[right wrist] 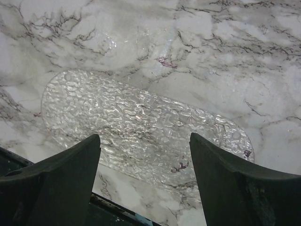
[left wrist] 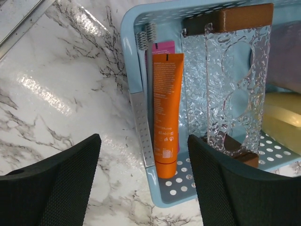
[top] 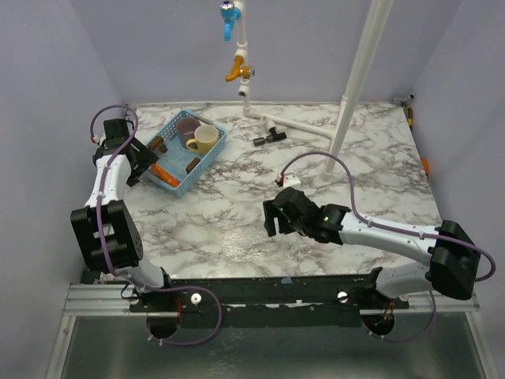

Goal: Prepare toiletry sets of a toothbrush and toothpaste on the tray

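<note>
While the left gripper (left wrist: 143,146) hung with its black fingers spread wide and nothing between them, the slim pale blue toothbrush (left wrist: 140,117) and the flat orange toothpaste tube (left wrist: 165,117) lay right below it, side by side along one wall of the light blue perforated plastic basket (left wrist: 127,42). Deeper in that basket sat a bumpy clear plastic piece (left wrist: 235,89) with brown ends and a pale yellow cup (left wrist: 282,117). The right gripper (right wrist: 145,141) was spread too, empty, above the clear textured oval tray (right wrist: 141,108) on the white marbled table (left wrist: 56,84).
</note>
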You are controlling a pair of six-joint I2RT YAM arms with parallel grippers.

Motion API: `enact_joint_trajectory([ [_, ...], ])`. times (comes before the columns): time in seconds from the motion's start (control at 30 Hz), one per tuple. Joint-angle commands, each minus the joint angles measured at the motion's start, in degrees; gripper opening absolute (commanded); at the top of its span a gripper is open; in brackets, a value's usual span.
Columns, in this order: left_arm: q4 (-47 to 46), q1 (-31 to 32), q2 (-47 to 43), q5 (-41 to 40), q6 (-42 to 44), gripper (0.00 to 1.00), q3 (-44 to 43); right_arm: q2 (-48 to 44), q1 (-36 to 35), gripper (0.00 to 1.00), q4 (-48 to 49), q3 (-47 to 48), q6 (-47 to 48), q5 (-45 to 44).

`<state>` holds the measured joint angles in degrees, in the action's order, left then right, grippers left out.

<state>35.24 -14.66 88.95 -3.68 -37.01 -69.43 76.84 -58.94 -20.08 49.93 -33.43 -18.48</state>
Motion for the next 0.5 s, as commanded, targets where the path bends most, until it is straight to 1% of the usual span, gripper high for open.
enact_joint_trajectory([
  [0.0, 2.1, -0.6, 3.9, 2.9, 0.4, 0.71, -4.0, -1.6, -0.4, 0.80, 0.5, -2.1, -0.6, 2.8],
  [0.17, 2.6, -0.6, 7.2, 4.7, 0.8, 0.61, -5.1, -2.0, -0.4, 0.80, 1.5, -3.7, -1.7, 4.3],
  [0.33, 2.2, -0.6, 9.0, 6.3, 0.9, 0.56, -3.8, -2.5, -0.5, 0.80, 2.0, -4.8, -1.9, 4.3],
  [0.47, 1.7, -0.6, 9.8, 7.4, 1.1, 0.48, -3.1, -3.2, -0.3, 0.80, 1.7, -5.5, -2.0, 3.9],
])
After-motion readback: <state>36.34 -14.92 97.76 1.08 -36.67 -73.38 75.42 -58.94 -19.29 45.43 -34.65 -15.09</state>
